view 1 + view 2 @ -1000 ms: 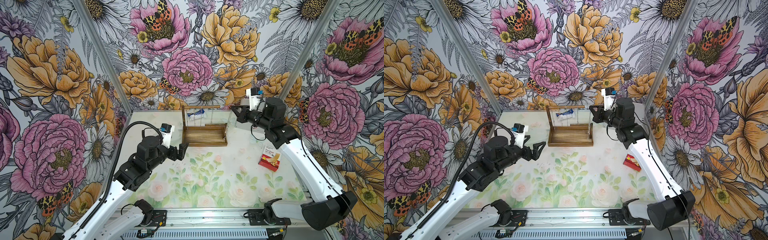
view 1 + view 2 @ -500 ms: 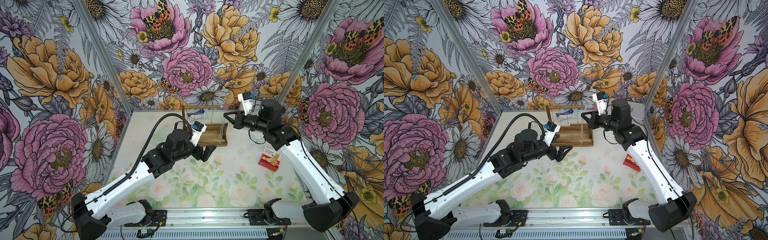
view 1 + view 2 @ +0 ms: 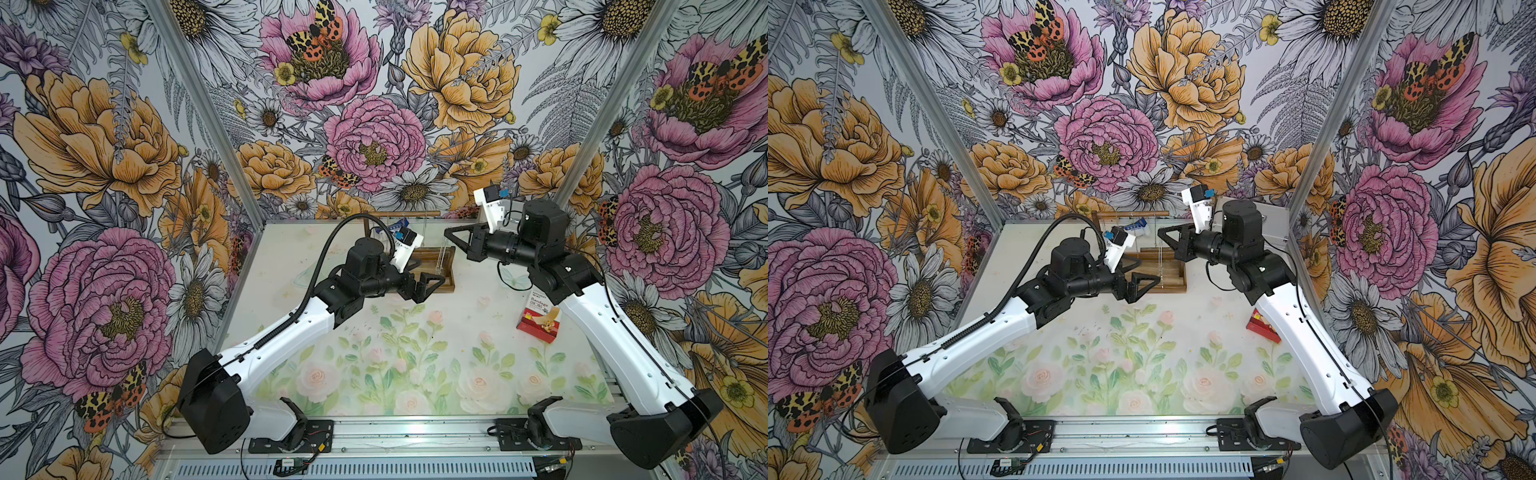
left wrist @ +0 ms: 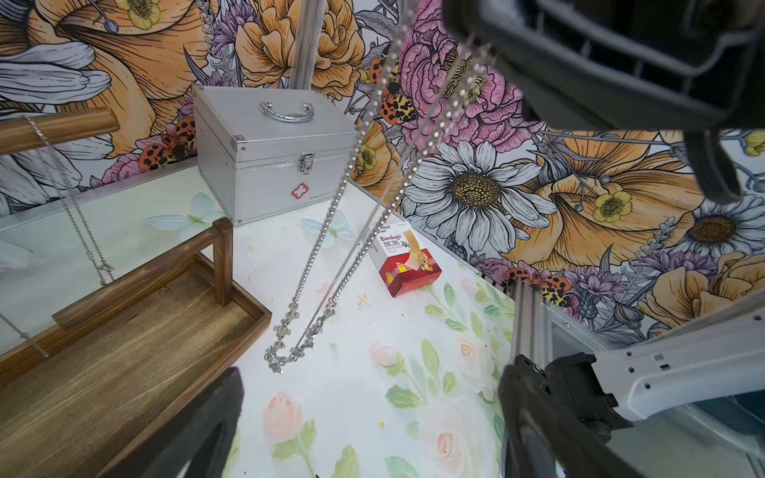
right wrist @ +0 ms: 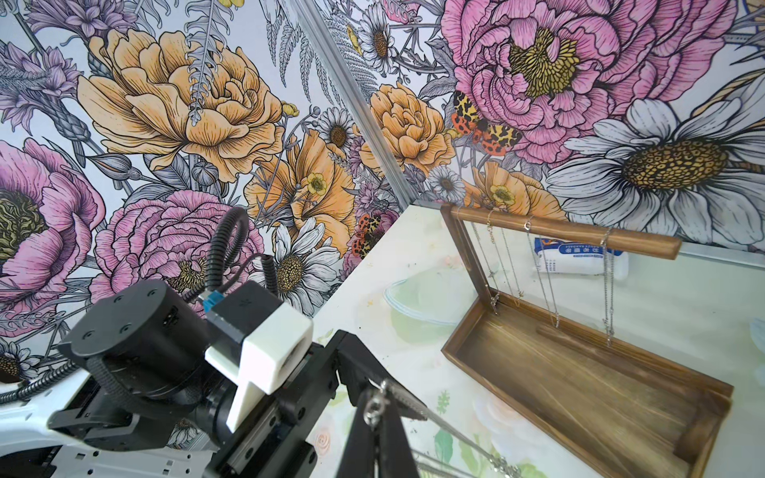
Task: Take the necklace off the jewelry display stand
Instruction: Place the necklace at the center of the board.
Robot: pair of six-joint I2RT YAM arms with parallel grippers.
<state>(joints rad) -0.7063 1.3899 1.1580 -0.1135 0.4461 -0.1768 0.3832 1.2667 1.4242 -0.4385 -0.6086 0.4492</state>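
Walls [image 3: 104, 145] carry a floral mural; table [image 3: 415, 365] has a pale floral print. Left claw [image 3: 430, 286] spread, beside stand [image 3: 449, 272] at 12 o'clock. Right claw [image 3: 448, 233] pinches necklace [image 4: 294, 307], hanging clear of the rod, beside the tray. Case [image 4: 269, 165], 2 o'clock: red cross. Box [image 4: 407, 265], 3 o'clock: "Bandage".

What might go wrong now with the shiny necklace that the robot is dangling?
1. The necklace hangs in a long loop from the shut right gripper. Its low end looks close to the jewelry display stand, so it might snag there.
2. The open left gripper is close by, and a clumsy grab might tug the necklace loose.
3. Thin chains hang on the stand, and a swinging arm might knock them off.
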